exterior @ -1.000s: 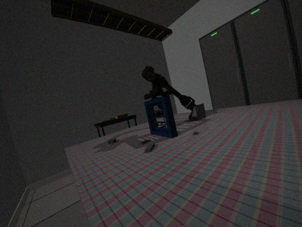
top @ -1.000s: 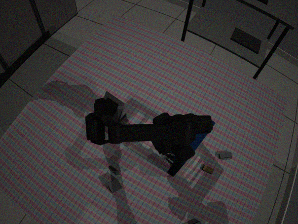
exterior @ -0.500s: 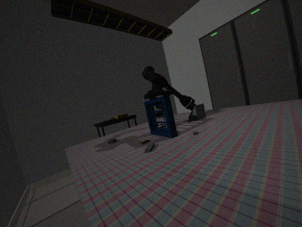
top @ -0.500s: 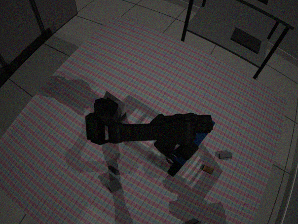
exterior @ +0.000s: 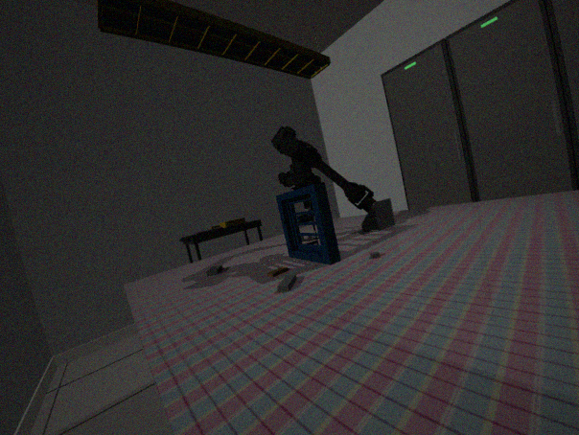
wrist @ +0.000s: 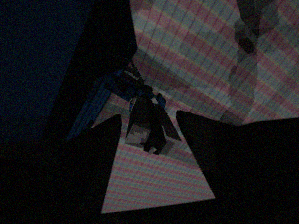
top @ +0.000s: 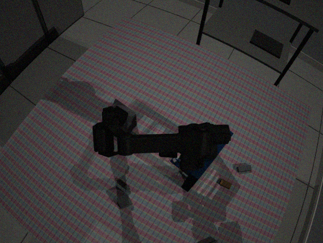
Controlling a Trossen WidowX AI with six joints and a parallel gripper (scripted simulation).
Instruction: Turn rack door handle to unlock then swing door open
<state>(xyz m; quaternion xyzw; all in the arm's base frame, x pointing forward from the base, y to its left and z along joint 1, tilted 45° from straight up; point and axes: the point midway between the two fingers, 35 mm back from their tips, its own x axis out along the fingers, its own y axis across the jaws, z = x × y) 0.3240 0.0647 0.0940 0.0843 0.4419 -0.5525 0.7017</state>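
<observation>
The blue rack frame [top: 208, 162] [exterior: 329, 230] stands upright on the checked cloth; its top is largely under my arm in the top view. Blue parts of the rack [wrist: 95, 106] also show at the left of the wrist view. My gripper [wrist: 149, 116] is open, with its two dark fingers well apart. A dark narrow upright shape shows beyond and between the fingertips; it is too dark to tell whether it is the handle. My arm hides the gripper in the top view. The door's angle and the handle's turn cannot be made out.
An orange block [top: 225, 183] [exterior: 278, 271] and a grey block [top: 244, 168] [exterior: 288, 283] lie beside the rack. Another grey block [top: 124, 200] lies at the lower left in the top view. A grey box [exterior: 385, 213] stands by the arm's base.
</observation>
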